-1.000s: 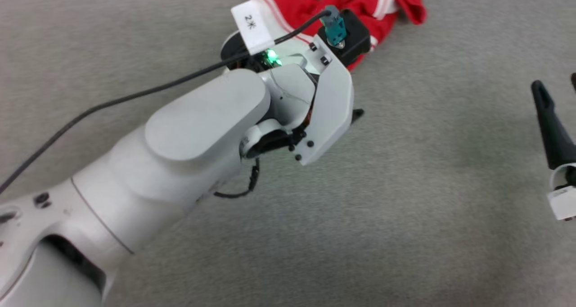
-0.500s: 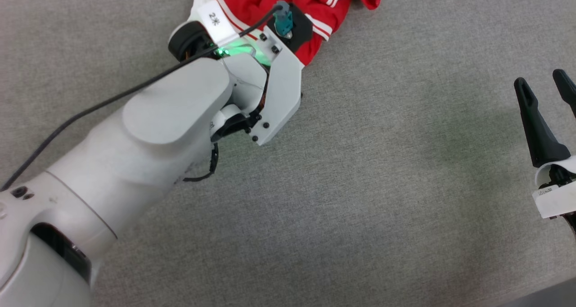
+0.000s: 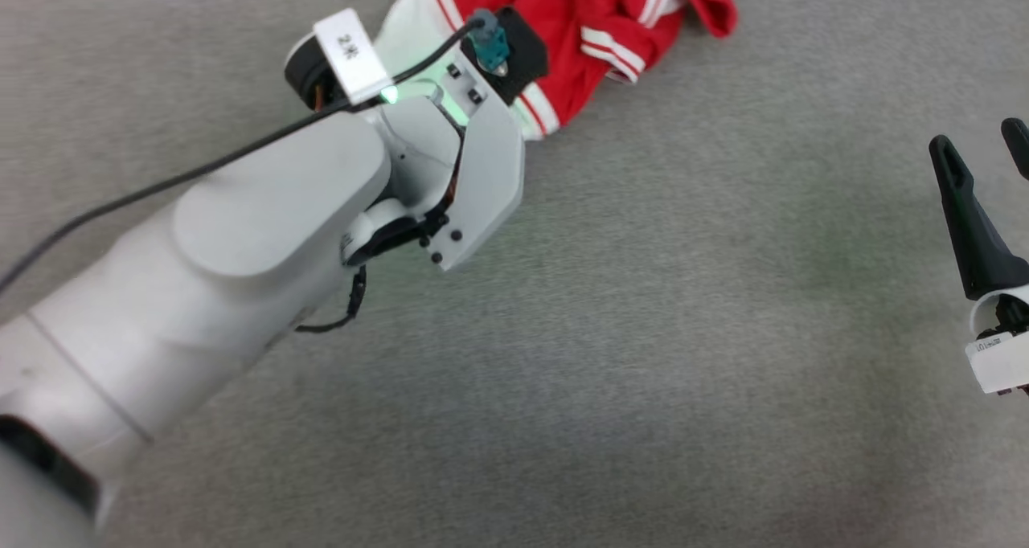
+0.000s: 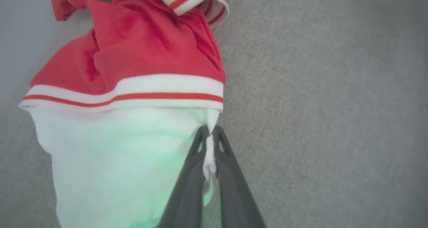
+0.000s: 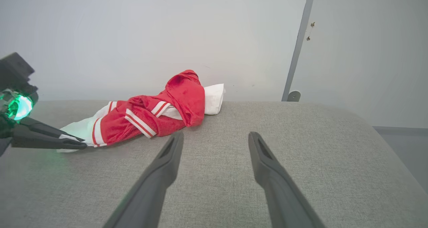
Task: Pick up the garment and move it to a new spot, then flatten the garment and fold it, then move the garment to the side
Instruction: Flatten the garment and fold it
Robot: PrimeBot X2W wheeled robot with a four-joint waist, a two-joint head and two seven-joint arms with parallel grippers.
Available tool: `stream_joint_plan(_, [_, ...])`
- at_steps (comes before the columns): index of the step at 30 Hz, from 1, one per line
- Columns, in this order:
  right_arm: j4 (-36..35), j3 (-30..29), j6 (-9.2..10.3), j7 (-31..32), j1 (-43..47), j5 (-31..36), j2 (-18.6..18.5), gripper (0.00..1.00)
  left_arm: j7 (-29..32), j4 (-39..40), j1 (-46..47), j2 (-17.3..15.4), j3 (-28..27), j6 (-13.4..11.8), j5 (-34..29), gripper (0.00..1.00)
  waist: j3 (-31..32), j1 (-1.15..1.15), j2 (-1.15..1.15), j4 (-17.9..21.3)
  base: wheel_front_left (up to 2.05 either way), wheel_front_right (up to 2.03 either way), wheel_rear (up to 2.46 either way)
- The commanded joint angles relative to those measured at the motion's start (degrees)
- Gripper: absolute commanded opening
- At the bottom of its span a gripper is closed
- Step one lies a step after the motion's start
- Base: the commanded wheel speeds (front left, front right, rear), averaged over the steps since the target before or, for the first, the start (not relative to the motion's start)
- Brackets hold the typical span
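Red-and-white garment (image 3: pixel 599 18) lies bunched at the upper centre of the head view, a white sleeve edge pinched in the closed left gripper (image 4: pixel 209 134), while the right gripper (image 5: pixel 215 136) stands open; relocation, flattening, folding and setting aside are all judged outstanding.

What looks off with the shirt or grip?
The red jersey T-shirt with white sleeves lies bunched in a heap on the grey fabric surface, near its far edge. The left gripper pinches only a thin wisp of white sleeve: a slim hold.
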State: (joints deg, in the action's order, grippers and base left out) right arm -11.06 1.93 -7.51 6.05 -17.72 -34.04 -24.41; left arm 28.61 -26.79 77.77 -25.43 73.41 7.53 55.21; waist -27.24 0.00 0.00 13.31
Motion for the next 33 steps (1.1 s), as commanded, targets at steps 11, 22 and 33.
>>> stream_joint_plan(11, [-3.5, -3.7, 0.04, 4.0, 3.5, 1.5, 0.3, 1.0, -0.2, 20.6, -3.7, -14.0, -0.1, -0.1, 7.2, 0.0, 4.9, 0.0, 0.0, -7.1, 0.0, 0.0, 0.0])
stream_joint_plan(22, [-6.7, -6.7, 0.04, 7.1, 6.7, 1.7, 0.1, 1.0, 0.7, 46.2, -13.5, -33.0, -0.7, -10.7, 12.3, 0.0, 5.9, 0.0, 0.0, -9.1, 0.0, 0.0, 0.0])
stream_joint_plan(33, [-7.4, -6.3, 0.04, 9.5, 7.6, 1.9, -0.8, 1.0, -7.1, 47.8, -23.1, -35.0, -0.3, -13.5, 9.5, 0.0, 5.6, 0.0, 0.0, -9.4, 0.0, 0.0, 0.0])
